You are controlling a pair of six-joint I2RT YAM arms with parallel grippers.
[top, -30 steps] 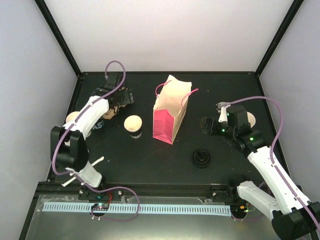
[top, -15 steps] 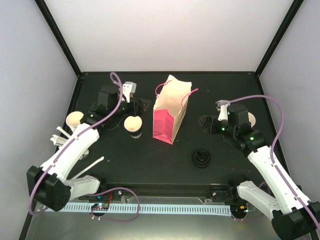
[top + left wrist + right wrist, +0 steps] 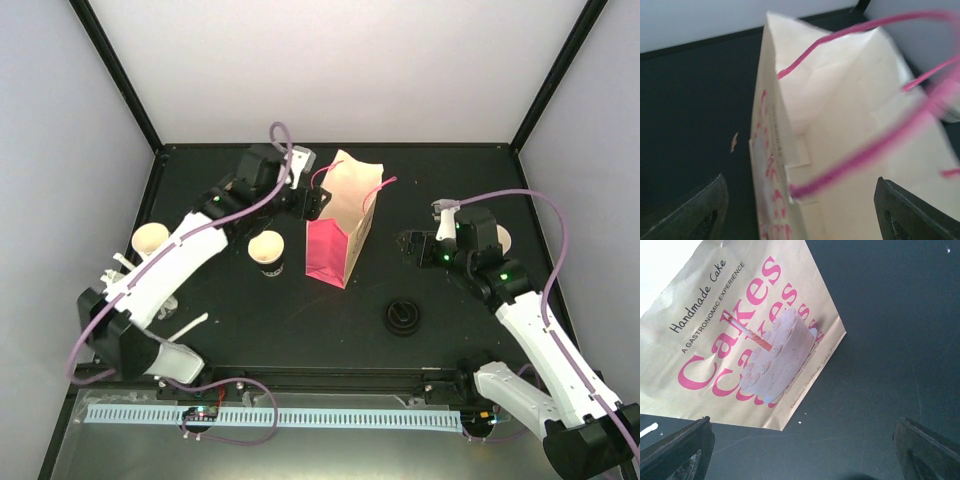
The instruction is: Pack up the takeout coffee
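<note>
Left gripper [image 3: 312, 200], jaws spread wide, hangs at the upper left edge of the paper bag [image 3: 340, 225], by its open mouth; half a second ago it was further left of the bag. Takeout coffee cup [image 3: 266, 249] stands upright just left of the bag, its long axis vertical, cream round top facing up over a black-banded side, unmoved. Right gripper [image 3: 408, 243], also spread wide, faces the bag's right side from near by, as before.

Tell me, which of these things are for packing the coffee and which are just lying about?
For the job: left cup, middle cup, right cup, pink paper bag, black cup lid.
Lying about, probably: white stick.
</note>
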